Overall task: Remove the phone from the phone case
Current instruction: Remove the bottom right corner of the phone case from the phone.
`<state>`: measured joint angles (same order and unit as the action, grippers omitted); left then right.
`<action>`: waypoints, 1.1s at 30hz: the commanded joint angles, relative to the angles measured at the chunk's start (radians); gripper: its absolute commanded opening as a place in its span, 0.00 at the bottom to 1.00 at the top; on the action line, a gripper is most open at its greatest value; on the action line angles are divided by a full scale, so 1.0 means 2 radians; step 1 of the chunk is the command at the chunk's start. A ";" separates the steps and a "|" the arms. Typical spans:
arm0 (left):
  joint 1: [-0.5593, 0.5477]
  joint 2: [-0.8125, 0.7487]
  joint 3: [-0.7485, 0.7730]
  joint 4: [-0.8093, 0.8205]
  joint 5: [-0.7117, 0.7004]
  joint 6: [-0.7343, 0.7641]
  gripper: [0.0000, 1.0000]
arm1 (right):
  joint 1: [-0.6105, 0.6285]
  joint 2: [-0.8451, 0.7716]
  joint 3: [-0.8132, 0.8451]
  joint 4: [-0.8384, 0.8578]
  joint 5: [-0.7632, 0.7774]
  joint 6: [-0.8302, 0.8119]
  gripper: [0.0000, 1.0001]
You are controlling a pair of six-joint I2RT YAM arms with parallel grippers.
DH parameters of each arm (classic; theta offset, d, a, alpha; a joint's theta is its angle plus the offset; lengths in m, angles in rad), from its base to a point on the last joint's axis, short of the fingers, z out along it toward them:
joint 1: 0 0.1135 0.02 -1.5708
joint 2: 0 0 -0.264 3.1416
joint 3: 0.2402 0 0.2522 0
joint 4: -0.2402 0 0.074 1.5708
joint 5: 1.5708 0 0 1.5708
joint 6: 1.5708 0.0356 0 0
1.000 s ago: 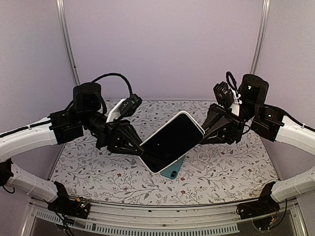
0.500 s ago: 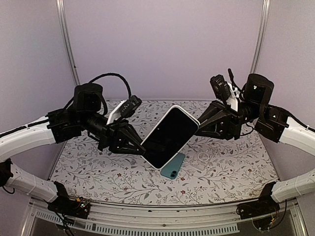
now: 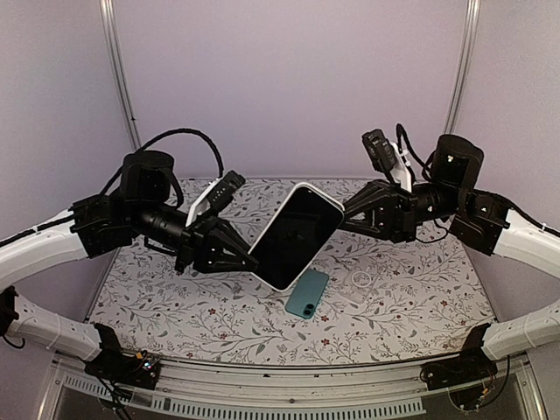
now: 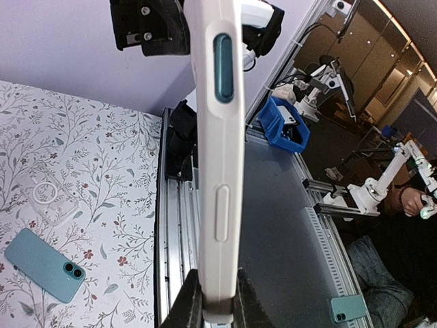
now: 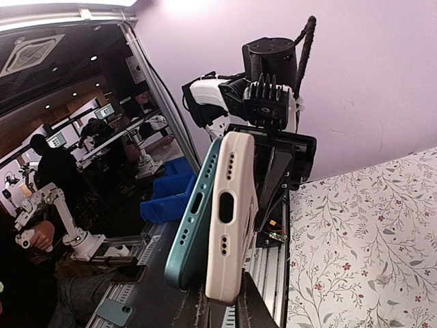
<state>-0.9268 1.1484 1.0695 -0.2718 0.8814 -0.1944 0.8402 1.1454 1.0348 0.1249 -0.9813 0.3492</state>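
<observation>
Phone (image 3: 296, 236) is up in the air over the floral table (image 3: 175, 306), screen dark, slanted between the two arms with its white phone case (image 4: 218, 171) wrapped round it. Left gripper (image 3: 248, 261) is clamped on the lower end of the phone case and right gripper (image 3: 343, 213) pinches the upper end, where the right wrist view shows the teal body gaping away from the case. On the table beneath the lower end lies a second teal phone (image 3: 307, 293), camera side up.

Cloth (image 3: 175, 306): white, floral print.
Teal phone (image 3: 307, 293): flat on cloth, lenses up.
Clear case (image 3: 360, 280): flat, just beside teal phone.
</observation>
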 commanded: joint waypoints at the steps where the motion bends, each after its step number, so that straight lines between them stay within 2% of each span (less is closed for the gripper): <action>1: -0.014 -0.007 0.005 0.060 -0.029 0.010 0.00 | 0.007 0.029 -0.011 -0.007 0.034 0.042 0.00; 13: -0.032 -0.021 0.009 0.028 -0.117 0.050 0.00 | 0.006 0.043 0.006 -0.019 0.029 0.088 0.00; 33: -0.032 -0.064 -0.017 0.028 -0.168 0.062 0.00 | 0.007 0.056 0.020 -0.029 0.027 0.116 0.00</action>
<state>-0.9756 1.0439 1.0264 -0.3668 0.5835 -0.1192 0.8307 1.2320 1.0557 0.1200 -0.9211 0.5293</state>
